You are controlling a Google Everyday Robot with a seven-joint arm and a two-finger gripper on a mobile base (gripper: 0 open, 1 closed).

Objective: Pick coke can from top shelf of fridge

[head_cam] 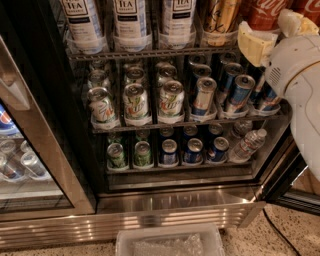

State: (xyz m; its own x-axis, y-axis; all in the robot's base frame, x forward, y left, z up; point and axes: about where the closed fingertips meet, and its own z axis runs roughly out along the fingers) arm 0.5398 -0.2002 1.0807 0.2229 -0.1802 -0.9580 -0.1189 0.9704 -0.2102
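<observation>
The red coke can point(266, 13) stands at the right end of the top shelf point(150, 53) of the fridge point(175, 206), its top cut off by the upper edge of the view. A second red can point(308, 5) shows just to its right. My gripper point(276, 31), white with yellowish fingers point(255, 43), is at the upper right, right in front of the coke can's lower part. The fingers stand apart, one on each side of the can's base, and hold nothing. I cannot tell whether they touch the can.
Tall tea bottles point(127, 20) and a gold patterned can point(220, 15) fill the rest of the top shelf. Tilted green cans point(135, 100) and blue cans point(240, 90) sit below, and a water bottle point(247, 145) lies lowest. A clear bin point(170, 242) stands on the floor.
</observation>
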